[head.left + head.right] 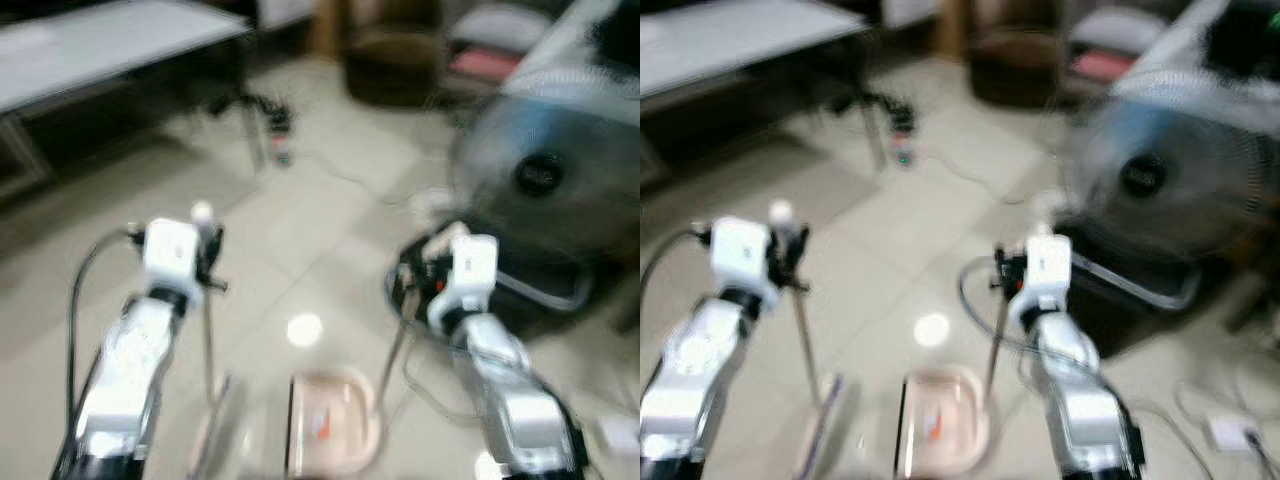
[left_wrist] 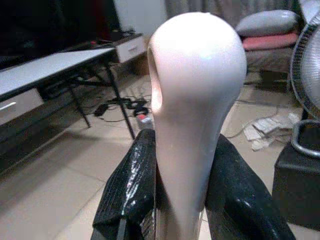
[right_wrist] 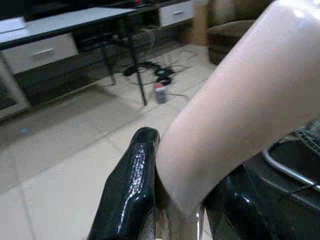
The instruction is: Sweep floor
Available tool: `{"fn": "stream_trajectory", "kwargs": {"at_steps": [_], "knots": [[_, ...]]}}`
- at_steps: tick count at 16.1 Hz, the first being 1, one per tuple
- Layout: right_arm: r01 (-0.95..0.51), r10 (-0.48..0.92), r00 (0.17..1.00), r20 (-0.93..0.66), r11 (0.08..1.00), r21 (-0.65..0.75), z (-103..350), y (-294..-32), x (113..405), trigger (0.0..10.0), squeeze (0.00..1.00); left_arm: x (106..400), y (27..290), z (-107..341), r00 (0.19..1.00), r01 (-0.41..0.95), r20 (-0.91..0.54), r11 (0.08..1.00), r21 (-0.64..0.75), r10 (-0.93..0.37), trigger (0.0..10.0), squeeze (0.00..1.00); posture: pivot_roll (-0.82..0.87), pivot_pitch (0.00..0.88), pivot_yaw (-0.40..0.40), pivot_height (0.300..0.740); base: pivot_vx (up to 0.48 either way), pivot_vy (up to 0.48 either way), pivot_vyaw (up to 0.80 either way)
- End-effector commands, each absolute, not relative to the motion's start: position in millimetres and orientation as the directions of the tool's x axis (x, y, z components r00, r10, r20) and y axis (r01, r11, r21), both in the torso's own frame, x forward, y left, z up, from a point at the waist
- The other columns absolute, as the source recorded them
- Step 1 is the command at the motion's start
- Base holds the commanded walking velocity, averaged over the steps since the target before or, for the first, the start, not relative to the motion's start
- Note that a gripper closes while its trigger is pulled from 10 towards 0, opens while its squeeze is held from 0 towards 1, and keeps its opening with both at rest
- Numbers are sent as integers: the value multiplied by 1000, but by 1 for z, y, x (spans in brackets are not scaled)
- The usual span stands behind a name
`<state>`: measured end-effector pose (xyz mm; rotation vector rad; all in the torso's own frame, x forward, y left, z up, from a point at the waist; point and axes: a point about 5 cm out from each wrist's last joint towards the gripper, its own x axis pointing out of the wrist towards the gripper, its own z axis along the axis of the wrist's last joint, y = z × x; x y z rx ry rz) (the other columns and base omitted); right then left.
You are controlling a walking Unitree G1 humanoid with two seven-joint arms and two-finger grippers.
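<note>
While views blur, left claw [image 2: 182, 200] pinches broom handle [image 2: 192, 115]; right claw [image 3: 185, 200] pinches dustpan handle [image 3: 240, 110]; dustpan [image 1: 330, 420] near, on floor [image 1: 300, 240].

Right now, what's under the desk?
Under the desk lie tangled cables and a small bottle-like thing beside its leg. Farther back is in shadow and blurred. Left gripper and right gripper clamp pale handles.

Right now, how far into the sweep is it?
Done: both tools are gripped. The left gripper is shut on the broom handle, the right gripper on the dustpan handle. In hand: the dustpan sits on the floor tiles between the arms. Left: emptying the dustpan; a red-orange bit of litter shows in it.
</note>
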<state>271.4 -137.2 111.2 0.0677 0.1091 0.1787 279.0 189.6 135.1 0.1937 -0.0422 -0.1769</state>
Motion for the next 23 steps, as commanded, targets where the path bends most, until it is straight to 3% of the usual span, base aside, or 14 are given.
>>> {"fn": "stream_trajectory", "kwargs": {"at_steps": [1, 8, 9, 14, 23], "knots": [[-181, 185, 981, -53, 981, 70, 124, -137, 274, 10000, 0, 280, 192, 148, 982, 152, 76, 965, 216, -172, 10000, 0, -117, 32, 47, 740, 0, -480, 800], [-195, 198, 979, -49, 979, 60, 124, -141, 277, 10000, 0, 277, 191, 148, 985, 125, 88, 965, 232, -148, 10000, 0, -115, 35, 38, 740, 0, -409, 800], [-200, 203, 978, -43, 978, 58, 125, -142, 278, 10000, 0, 277, 192, 148, 989, 110, 82, 978, 177, -126, 10000, 0, -113, 35, 38, 740, 0, 0, 800], [-253, 254, 967, -10, 966, 47, 130, -141, 284, 10000, 0, 278, 191, 153, 987, 104, 104, 980, 171, -123, 10000, 0, -110, 33, 36, 740, 0, 469, 800], [-251, 252, 968, 0, 966, 52, 129, -140, 286, 10000, 0, 282, 195, 161, 985, 92, 129, 977, 191, -118, 10000, 0, -106, 30, 37, 740, 0, 480, 0]]}}
